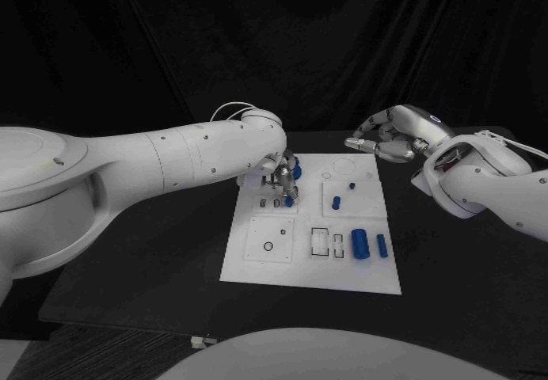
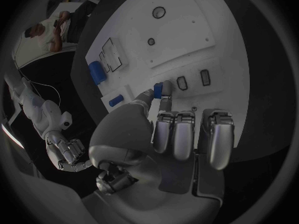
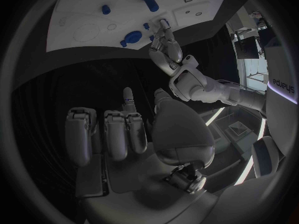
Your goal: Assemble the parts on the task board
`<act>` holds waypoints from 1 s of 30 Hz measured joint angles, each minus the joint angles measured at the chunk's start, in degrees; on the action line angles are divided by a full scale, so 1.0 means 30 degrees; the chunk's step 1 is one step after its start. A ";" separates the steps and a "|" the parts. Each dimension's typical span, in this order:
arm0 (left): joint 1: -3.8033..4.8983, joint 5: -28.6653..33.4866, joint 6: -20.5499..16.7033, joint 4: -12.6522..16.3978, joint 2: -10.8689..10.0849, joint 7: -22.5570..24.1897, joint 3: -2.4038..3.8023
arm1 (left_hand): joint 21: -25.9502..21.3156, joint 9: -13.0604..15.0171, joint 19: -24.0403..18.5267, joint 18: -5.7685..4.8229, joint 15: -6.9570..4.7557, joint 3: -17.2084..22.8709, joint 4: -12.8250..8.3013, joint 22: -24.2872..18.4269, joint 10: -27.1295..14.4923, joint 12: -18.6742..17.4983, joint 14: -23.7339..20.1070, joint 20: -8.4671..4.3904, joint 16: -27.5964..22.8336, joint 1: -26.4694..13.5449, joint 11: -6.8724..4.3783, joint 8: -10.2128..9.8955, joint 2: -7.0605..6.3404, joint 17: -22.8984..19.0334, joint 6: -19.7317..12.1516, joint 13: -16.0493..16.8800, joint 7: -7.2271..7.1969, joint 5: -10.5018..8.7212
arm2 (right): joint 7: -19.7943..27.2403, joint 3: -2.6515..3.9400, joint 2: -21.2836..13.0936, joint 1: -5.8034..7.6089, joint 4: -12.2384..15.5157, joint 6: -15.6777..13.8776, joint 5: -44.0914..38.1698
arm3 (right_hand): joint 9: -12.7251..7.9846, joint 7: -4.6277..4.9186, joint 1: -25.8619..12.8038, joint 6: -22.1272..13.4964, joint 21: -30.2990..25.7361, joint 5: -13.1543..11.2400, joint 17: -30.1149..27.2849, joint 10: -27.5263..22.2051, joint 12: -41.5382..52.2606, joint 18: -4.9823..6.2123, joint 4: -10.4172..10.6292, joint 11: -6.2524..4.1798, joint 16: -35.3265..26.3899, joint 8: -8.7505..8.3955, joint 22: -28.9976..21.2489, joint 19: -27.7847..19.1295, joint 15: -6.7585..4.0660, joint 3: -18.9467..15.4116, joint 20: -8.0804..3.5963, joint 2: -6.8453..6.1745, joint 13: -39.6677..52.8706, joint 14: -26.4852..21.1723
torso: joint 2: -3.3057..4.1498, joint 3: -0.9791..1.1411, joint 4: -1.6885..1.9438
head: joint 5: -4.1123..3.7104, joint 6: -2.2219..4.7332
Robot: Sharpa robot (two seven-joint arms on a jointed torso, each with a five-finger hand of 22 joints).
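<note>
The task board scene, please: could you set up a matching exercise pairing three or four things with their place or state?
Things:
1. left hand
2. right hand
3. large blue cylinder
4. task board

Places or states:
A. lying on the board's near right part
B. pinching a small blue part over the board
C. curled, holding nothing, off the board's far right corner
D. flat in the middle of the black table

Pairs: 1-B, 2-C, 3-A, 4-D

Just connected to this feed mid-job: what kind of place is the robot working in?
Probably a robotics lab or test cell: a black table against dark curtains, a white task board carrying small blue parts, and the left hand pinching one part on the board.
</note>
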 measured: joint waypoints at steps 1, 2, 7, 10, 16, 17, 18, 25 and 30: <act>0.0000 0.0000 -0.0039 0.0016 -0.0016 0.0008 0.0000 | 0.0000 0.0033 0.0000 0.0000 0.0000 0.0000 0.0000 0.0000 0.0000 0.0000 0.0000 0.0000 0.0000 -0.0001 0.0000 -0.0011 0.0000 0.0001 0.0000 0.0000 0.0000 0.0000 | 0.0000 0.0000 0.0000 -0.0012 -0.0010 0.0002 0.0000 | 0.0000 0.0000 0.0000 0.0000 0.0000 0.0000 0.0000 0.0000 0.0000 0.0001 0.0000 0.0000 0.0000 0.0000 0.0000 0.0000 0.0000 0.0000 0.0000 0.0000 0.0000 0.0000 | 0.0000 0.0000 0.0000 | 0.0002 0.0000; 0.0000 0.0000 -0.0082 0.0039 -0.0035 0.0017 0.0000 | 0.0000 0.0056 0.0000 -0.0001 0.0000 0.0000 -0.0002 0.0000 0.0000 0.0000 0.0000 0.0000 0.0000 -0.0001 0.0000 -0.0138 -0.0001 0.0000 0.0000 0.0000 0.0000 0.0004 | 0.0000 0.0000 0.0000 -0.0022 -0.0017 0.0005 0.0000 | 0.0000 0.0000 0.0000 0.0000 0.0000 0.0000 0.0000 0.0000 0.0000 0.0000 0.0000 0.0000 0.0000 0.0000 0.0000 0.0000 0.0000 0.0000 0.0000 0.0000 0.0000 0.0000 | 0.0000 0.0000 0.0000 | 0.0002 0.0000; -0.0001 0.0000 -0.0371 0.0216 -0.0173 0.0045 0.0000 | 0.0000 0.0308 0.0000 -0.0002 0.0000 0.0349 -0.0341 0.0000 0.0000 0.0000 0.0000 0.0000 0.0000 -0.0251 0.0000 -0.0138 -0.0255 0.0001 0.0028 0.0000 0.0034 0.0455 | 0.0002 0.0000 -0.0024 -0.0045 -0.0025 0.0018 0.0000 | 0.0002 0.0000 0.0001 0.0000 0.0000 -0.0001 0.0000 0.0000 0.0000 0.0000 0.0000 0.0000 0.0000 0.0000 0.0000 0.0000 0.0001 0.0000 0.0001 -0.0001 0.0000 -0.0001 | 0.0002 0.0000 0.0000 | 0.0004 0.0000; -0.0002 0.0001 -0.0548 0.0346 -0.0307 0.0047 0.0000 | 0.0000 0.0310 0.0000 -0.0001 -0.0001 0.0352 -0.0339 0.0001 0.0000 0.0000 0.0000 -0.0001 0.0000 -0.0376 0.0000 -0.0137 -0.0380 0.0000 0.0030 0.0000 0.0032 0.0733 | 0.0003 0.0000 -0.0047 -0.0049 -0.0025 0.0022 0.0000 | 0.0002 0.0000 0.0001 0.0000 0.0000 -0.0001 0.0000 0.0000 0.0000 0.0000 0.0000 0.0001 0.0000 0.0000 0.0000 0.0000 0.0000 -0.0001 0.0001 -0.0001 0.0000 -0.0001 | 0.0002 0.0000 0.0000 | -0.0005 0.0000; -0.0002 0.0002 -0.0955 0.0841 -0.0847 0.0028 0.0000 | -0.0001 0.0447 0.0001 0.0000 0.0000 0.0613 -0.0340 0.0000 0.0001 0.0000 0.0000 -0.0001 0.0000 -0.0549 0.0000 -0.0137 -0.0553 0.0000 0.0030 0.0000 0.0032 0.0749 | 0.0004 0.0000 -0.0083 -0.0056 -0.0044 0.0027 0.0000 | 0.0003 0.0000 0.0001 0.0000 0.0000 -0.0003 0.0000 0.0000 0.0000 0.0000 -0.0001 0.0001 0.0000 0.0000 0.0000 0.0000 0.0001 0.0000 0.0001 -0.0001 0.0000 -0.0001 | 0.0002 0.0000 0.0000 | 0.0027 0.0000; -0.0002 0.0002 -0.1023 0.0949 -0.0969 0.0008 0.0000 | -0.0001 0.0451 0.0000 0.0000 -0.0001 0.0613 -0.0339 0.0000 0.0000 0.0000 0.0000 -0.0001 0.0000 -0.0549 0.0000 -0.0137 -0.0553 0.0000 0.0030 0.0000 0.0032 0.0889 | 0.0004 0.0000 -0.0084 -0.0056 -0.0052 0.0027 0.0000 | 0.0004 0.0000 0.0001 -0.0001 0.0000 -0.0003 0.0000 0.0000 0.0000 0.0000 -0.0001 0.0000 0.0000 0.0000 0.0000 0.0000 0.0000 -0.0001 0.0001 -0.0001 0.0000 -0.0001 | 0.0002 0.0000 -0.0002 | 0.0048 0.0000; -0.0002 0.0002 -0.1092 0.1047 -0.1096 -0.0012 0.0000 | -0.0001 0.0458 0.0000 -0.0001 0.0000 0.0614 -0.0339 0.0000 0.0000 0.0000 0.0000 -0.0001 0.0000 -0.0550 0.0000 -0.0137 -0.0553 0.0000 0.0030 -0.0001 0.0032 0.0890 | 0.0004 0.0000 -0.0084 -0.0056 -0.0063 0.0028 0.0000 | 0.0004 0.0000 0.0001 0.0000 0.0000 -0.0004 0.0000 0.0000 0.0000 0.0000 -0.0001 0.0001 0.0000 0.0000 0.0000 0.0000 0.0001 -0.0001 0.0001 -0.0001 0.0000 -0.0001 | 0.0002 0.0000 -0.0002 | 0.0077 0.0000; 0.0028 0.0003 -0.1605 0.1634 -0.2029 -0.0233 0.0000 | 0.0000 0.0571 0.0000 0.0000 -0.0001 0.1009 -0.0264 0.0000 0.0001 0.0000 0.0000 -0.0002 0.0000 -0.0727 0.0000 -0.0138 -0.0730 0.0000 0.0029 -0.0001 0.0032 0.0893 | 0.0004 0.0000 -0.0078 -0.0091 -0.0183 0.0030 0.0000 | 0.0004 0.0000 0.0002 0.0000 -0.0001 -0.0004 -0.0001 0.0000 0.0000 0.0000 -0.0001 0.0001 0.0000 0.0000 0.0000 0.0000 0.0001 -0.0001 0.0001 -0.0001 0.0000 -0.0001 | 0.0000 0.0000 -0.0005 | 0.0167 0.0000; 0.0089 0.0002 -0.1902 0.2267 -0.2744 -0.0455 0.0000 | 0.0000 0.0593 0.0001 0.0000 -0.0001 0.1011 -0.0264 0.0000 0.0001 0.0000 0.0000 -0.0002 0.0000 -0.0727 0.0000 -0.0138 -0.0730 0.0001 0.0029 0.0000 0.0032 0.0897 | 0.0006 0.0000 -0.0078 -0.0163 -0.0252 0.0041 0.0000 | 0.0004 0.0000 0.0224 -0.0001 -0.0001 -0.0005 0.0000 0.0000 0.0000 0.0001 -0.0001 0.0001 0.0000 0.0000 0.0000 0.0000 0.0001 -0.0001 0.0001 0.0220 0.0000 0.0000 | -0.0024 0.0011 0.0002 | 0.0234 0.0000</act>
